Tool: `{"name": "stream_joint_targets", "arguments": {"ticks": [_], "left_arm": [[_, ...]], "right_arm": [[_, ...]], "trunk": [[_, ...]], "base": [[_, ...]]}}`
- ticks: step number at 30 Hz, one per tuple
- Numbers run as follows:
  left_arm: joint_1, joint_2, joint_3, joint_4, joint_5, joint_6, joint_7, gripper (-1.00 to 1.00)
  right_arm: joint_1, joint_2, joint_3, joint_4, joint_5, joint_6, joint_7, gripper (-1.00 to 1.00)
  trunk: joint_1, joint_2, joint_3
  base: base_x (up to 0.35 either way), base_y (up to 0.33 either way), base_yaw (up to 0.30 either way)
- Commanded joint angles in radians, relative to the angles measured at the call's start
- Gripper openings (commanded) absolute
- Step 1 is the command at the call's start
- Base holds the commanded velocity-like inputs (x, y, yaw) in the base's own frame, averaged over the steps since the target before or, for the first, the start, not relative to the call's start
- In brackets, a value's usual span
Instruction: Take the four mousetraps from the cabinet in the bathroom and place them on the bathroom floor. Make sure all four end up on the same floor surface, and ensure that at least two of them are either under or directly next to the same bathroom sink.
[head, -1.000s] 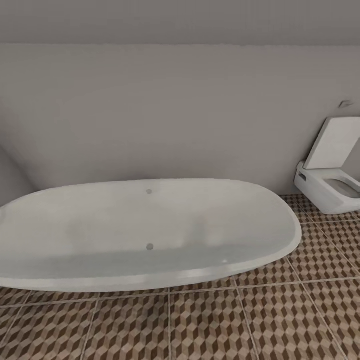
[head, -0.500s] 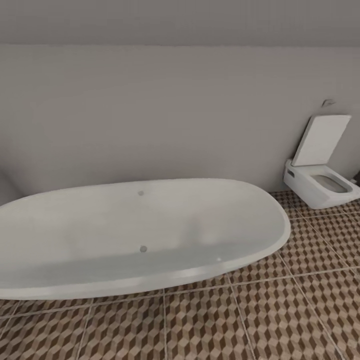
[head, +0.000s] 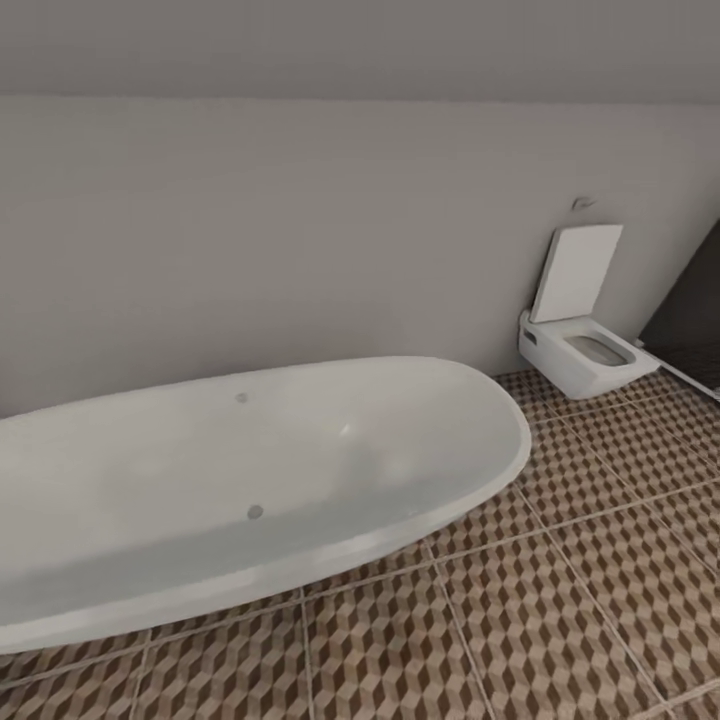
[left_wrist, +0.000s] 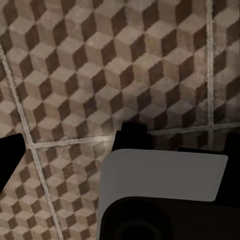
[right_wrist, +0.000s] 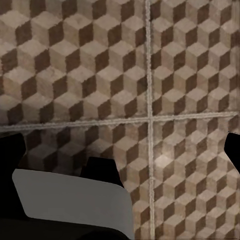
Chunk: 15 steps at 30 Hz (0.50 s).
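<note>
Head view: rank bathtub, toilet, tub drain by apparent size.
1. Bathtub, largest by far, though also nearest the camera.
2. Toilet, lid raised, farther back, so it looks smaller than its true share.
3. Tub drain, smallest.

Bathroom floor (head: 600, 560): brown, beige and grey cube-pattern tiles, pale grout. Bathtub (head: 240, 480) near left: glossy white. Toilet (head: 580, 350) far right: white, grey bowl. Wall (head: 300, 230): plain pale grey. My wrist views: same cube tiles.
</note>
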Motion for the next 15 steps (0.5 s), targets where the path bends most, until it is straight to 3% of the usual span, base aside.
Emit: {"name": "stream_joint_targets", "arguments": {"ticks": [1,15], "left_arm": [[-0.001,0.001,-0.008,-0.005,0.007,-0.006,0.007,1.00],[-0.001,0.004,-0.008,-0.003,0.007,-0.006,0.007,1.00]], "right_arm": [[-0.001,0.000,0.009,0.001,-0.009,-0.003,-0.002,1.00],[-0.001,0.000,0.009,0.003,-0.008,-0.003,-0.002,1.00]], "trunk": [[0.000,0.000,0.000],[0.000,0.000,0.016]], "base": [[0.000,0.000,-0.249],[0.000,0.000,-0.243]]}}
